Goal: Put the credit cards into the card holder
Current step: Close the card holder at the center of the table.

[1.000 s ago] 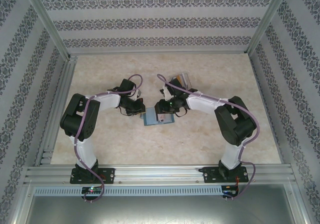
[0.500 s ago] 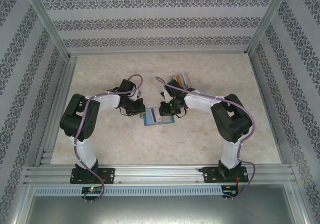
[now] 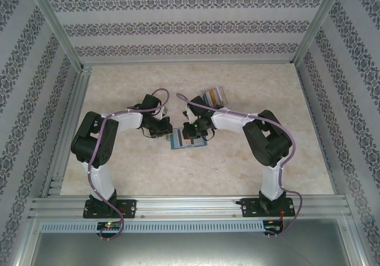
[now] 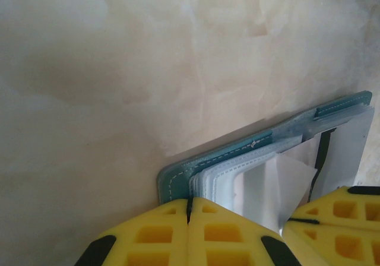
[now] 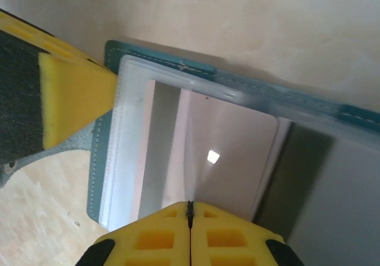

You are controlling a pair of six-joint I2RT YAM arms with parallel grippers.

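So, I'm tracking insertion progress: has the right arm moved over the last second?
Yes: the right arm's elbow has swung left, closer to the credit cards, which stayed put.

Beige marbled table [image 3: 136, 174], patterned walls [image 3: 190, 25]

The right gripper [image 3: 190, 132] has slid a little left over the card holder [image 3: 187, 144], and its elbow swung inward (more of the credit cards [image 3: 214, 94] shows).
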